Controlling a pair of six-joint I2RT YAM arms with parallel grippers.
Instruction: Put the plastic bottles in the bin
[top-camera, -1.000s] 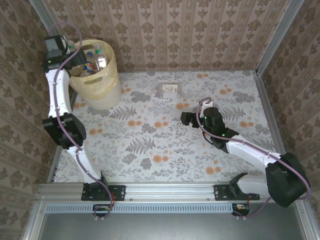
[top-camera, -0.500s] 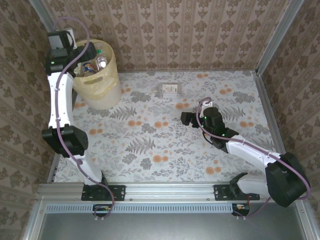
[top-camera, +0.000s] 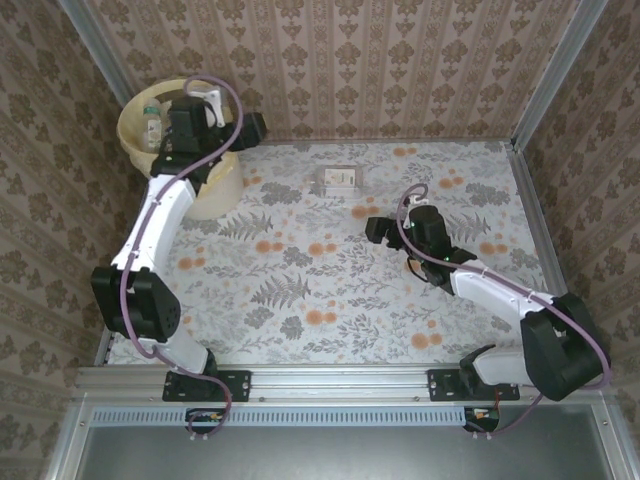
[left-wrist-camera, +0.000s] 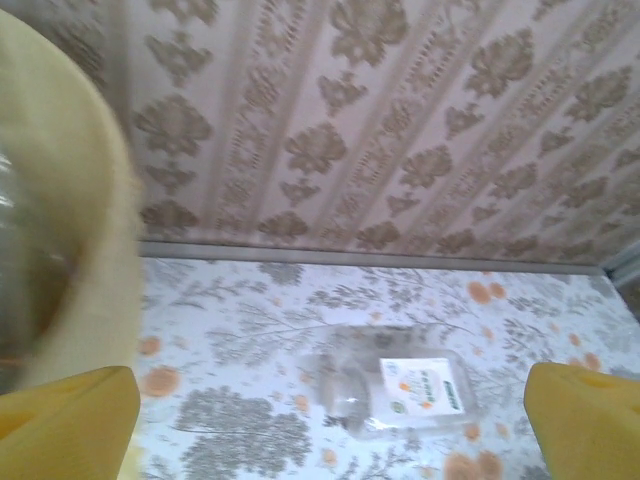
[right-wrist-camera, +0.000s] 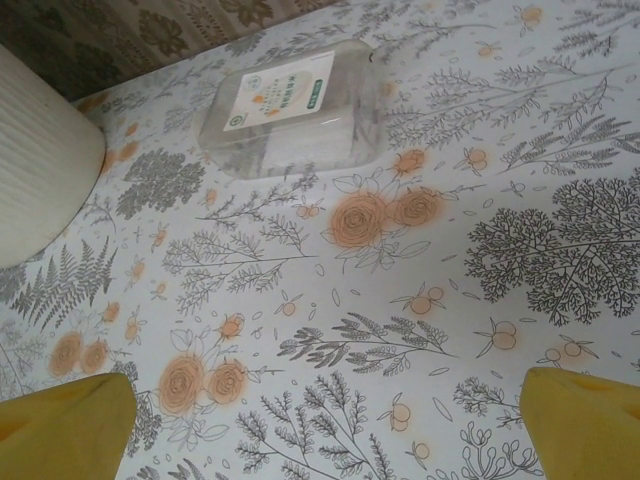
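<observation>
Your left end effector hangs beside the bin at the far left corner, fingers spread wide with nothing between them. Your right end effector is open too — empty, low over the surface. One squarish clear bottle lies flat between them — a second bottle sits inside the bin.

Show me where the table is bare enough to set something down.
Widest bare patch: the near middle of the table, between the two arms and short of the lying bottle. The far right corner, beyond the right gripper, is also free. The far left is crowded by the bin and the left gripper.
</observation>
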